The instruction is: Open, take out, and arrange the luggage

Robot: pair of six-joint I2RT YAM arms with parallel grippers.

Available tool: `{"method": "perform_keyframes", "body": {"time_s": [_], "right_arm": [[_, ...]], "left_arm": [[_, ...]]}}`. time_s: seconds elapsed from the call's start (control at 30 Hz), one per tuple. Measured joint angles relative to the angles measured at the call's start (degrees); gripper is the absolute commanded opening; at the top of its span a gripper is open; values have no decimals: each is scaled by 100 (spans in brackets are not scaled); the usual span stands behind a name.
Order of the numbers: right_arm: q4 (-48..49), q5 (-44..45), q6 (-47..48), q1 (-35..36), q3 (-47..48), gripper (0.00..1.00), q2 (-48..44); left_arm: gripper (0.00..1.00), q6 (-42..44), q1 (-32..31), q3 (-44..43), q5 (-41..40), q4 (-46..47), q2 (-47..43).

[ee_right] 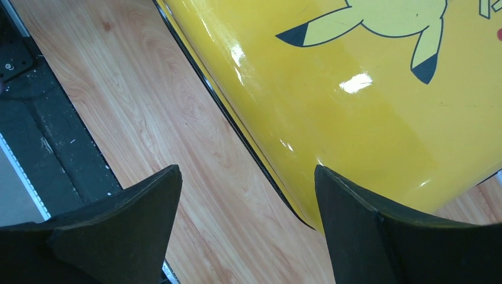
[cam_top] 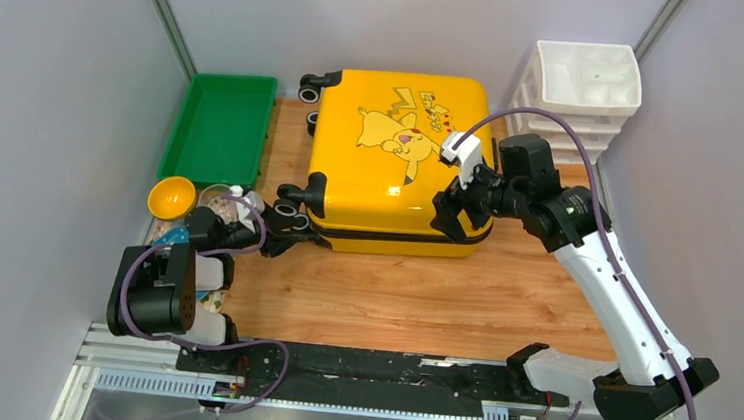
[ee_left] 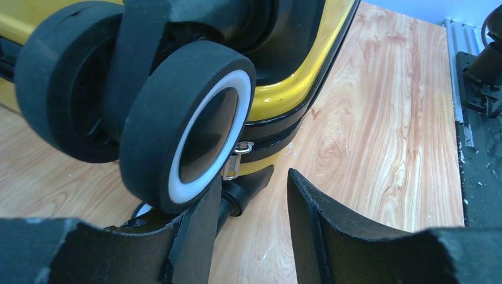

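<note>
The luggage point(cam_top: 392, 161), a yellow hard-shell suitcase with a Pikachu print, lies flat and closed on the wooden table. My left gripper point(cam_top: 284, 235) is low at its front-left corner, beside the black wheels point(ee_left: 177, 124). In the left wrist view the jaws point(ee_left: 253, 177) stand apart over bare wood, one finger point(ee_left: 198, 231) against a wheel, with the metal zipper pull point(ee_left: 240, 157) just ahead. My right gripper point(cam_top: 457, 222) hovers open at the front-right corner. In the right wrist view the shell's black-trimmed edge point(ee_right: 260, 171) runs between its wide jaws point(ee_right: 247, 168).
A green tray point(cam_top: 219, 128) sits left of the suitcase and a white drawer unit point(cam_top: 583, 91) at the back right. A yellow bowl point(cam_top: 171, 197) and a clear cup point(cam_top: 216, 198) stand by the left arm. The black base rail point(cam_top: 365, 370) runs along the near edge.
</note>
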State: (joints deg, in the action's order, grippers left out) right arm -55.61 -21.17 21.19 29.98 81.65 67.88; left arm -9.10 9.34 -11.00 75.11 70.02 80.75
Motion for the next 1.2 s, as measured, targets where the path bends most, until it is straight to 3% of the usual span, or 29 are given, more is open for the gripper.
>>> {"method": "perform_keyframes", "body": {"time_s": [0.77,1.07,1.2], "right_arm": [[-72,-195,-83,-162,-120,86,101],[-87,-212,-94,-168,-216,86,131],[-85,-212,-94,-168,-216,85,133]], "left_arm": [[57,-101,-433,-229,-675,439,1152],[48,-227,-575,-271,-660,461,1174],[31,-295,-595,-271,-730,457,1174]]}}
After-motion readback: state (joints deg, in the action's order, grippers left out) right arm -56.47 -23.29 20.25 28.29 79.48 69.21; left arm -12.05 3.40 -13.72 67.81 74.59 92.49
